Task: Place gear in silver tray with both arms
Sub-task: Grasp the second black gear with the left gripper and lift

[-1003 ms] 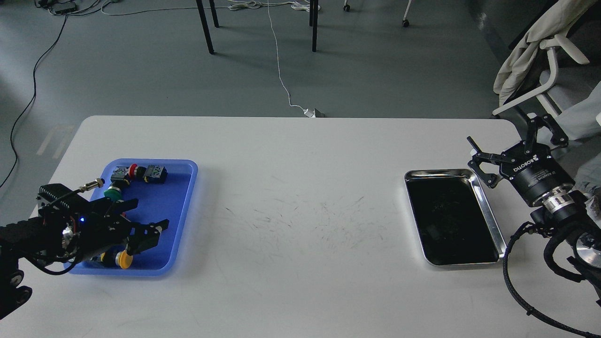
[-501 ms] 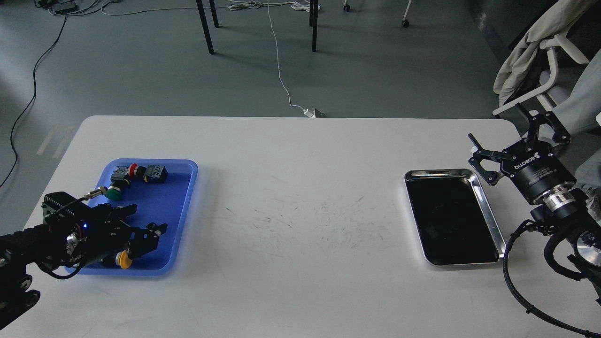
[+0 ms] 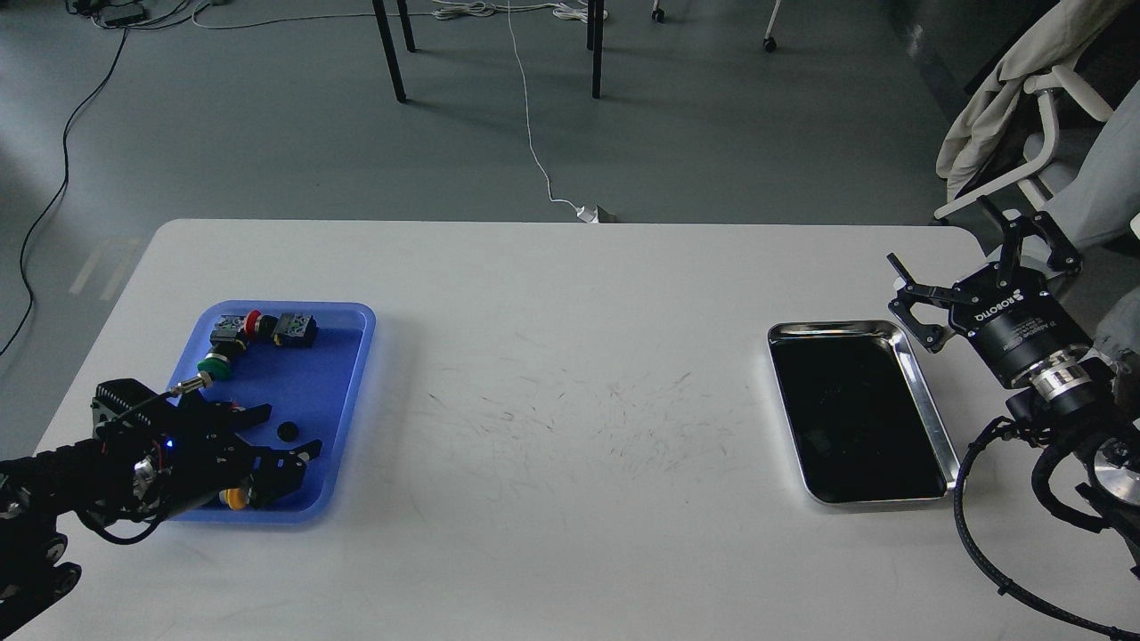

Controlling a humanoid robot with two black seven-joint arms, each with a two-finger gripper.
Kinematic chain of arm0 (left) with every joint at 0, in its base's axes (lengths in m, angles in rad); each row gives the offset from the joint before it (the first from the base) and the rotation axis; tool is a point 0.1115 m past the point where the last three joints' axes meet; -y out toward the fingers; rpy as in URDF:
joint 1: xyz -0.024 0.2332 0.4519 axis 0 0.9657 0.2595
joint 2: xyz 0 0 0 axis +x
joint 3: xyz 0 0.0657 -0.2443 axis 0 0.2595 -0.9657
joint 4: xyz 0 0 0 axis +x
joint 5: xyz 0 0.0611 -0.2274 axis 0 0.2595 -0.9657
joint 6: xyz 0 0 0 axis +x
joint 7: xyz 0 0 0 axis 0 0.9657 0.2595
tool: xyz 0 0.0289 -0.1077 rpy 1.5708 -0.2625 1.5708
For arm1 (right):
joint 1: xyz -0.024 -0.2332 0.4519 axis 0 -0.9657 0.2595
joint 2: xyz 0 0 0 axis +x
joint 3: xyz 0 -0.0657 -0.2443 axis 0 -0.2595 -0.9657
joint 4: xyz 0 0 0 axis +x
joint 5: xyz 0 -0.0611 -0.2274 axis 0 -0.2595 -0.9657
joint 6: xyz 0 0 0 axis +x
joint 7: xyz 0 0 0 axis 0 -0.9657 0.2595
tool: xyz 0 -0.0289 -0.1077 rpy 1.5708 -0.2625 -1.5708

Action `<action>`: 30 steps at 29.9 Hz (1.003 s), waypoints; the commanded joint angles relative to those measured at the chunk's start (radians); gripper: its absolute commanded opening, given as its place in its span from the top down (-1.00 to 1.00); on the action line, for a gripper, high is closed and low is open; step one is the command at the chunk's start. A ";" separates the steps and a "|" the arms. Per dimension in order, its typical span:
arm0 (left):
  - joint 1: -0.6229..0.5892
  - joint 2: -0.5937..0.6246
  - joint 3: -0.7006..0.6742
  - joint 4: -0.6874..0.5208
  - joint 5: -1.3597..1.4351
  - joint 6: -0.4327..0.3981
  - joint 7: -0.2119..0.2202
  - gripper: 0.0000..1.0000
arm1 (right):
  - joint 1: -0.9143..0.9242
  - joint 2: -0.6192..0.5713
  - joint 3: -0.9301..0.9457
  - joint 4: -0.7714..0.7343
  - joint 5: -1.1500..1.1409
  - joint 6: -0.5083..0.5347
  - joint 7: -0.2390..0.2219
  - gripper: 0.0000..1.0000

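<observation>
At lower left, over the blue tray [image 3: 352, 374], the left gripper [image 3: 289, 432] hangs spread and empty around a small black gear [image 3: 286, 432], so pickup seems underway and next needs closing, while the empty silver tray [image 3: 926, 401] waits at right beside the open right gripper [image 3: 975, 258].

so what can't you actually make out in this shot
- Head view: yellow part in the blue tray, mostly hidden under the left claw.
- Head view: small black piece, too small to identify.
- Head view: silver tray bottom, dark and mirror-like; any contents unclear.
</observation>
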 commanded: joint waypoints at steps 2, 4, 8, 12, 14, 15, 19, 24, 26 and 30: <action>-0.005 -0.010 0.003 0.020 0.010 0.001 -0.008 -0.49 | 0.000 0.000 0.000 0.000 0.000 0.000 0.000 -0.96; -0.008 -0.011 0.003 0.027 0.010 0.001 -0.011 -0.45 | 0.000 0.000 0.000 0.000 0.000 0.000 0.000 -0.96; -0.009 -0.010 0.003 0.032 0.010 0.001 -0.012 -0.32 | 0.000 0.000 0.000 0.001 0.000 0.000 0.000 -0.96; -0.020 -0.010 0.004 0.035 0.010 0.001 -0.016 -0.10 | 0.000 0.000 0.000 0.001 0.000 0.000 0.000 -0.96; -0.022 -0.010 0.004 0.040 0.010 0.000 -0.014 -0.06 | 0.000 0.000 0.000 0.001 0.000 0.000 0.000 -0.96; -0.022 -0.010 0.004 0.043 0.010 0.000 -0.016 -0.04 | 0.000 0.002 0.000 0.001 0.000 0.000 0.000 -0.96; -0.022 -0.010 0.004 0.043 0.010 0.000 -0.016 0.30 | 0.000 0.000 0.000 0.001 0.000 0.000 0.000 -0.96; -0.022 -0.008 0.004 0.043 0.009 0.000 -0.017 0.60 | 0.000 0.000 0.000 0.001 -0.002 0.000 0.000 -0.96; -0.023 -0.005 0.004 0.043 0.006 0.000 -0.017 0.69 | 0.000 0.002 0.000 0.001 -0.002 0.000 0.000 -0.96; -0.034 -0.001 0.004 0.043 -0.002 0.000 -0.025 0.76 | 0.002 0.000 0.000 0.001 0.000 0.000 0.000 -0.96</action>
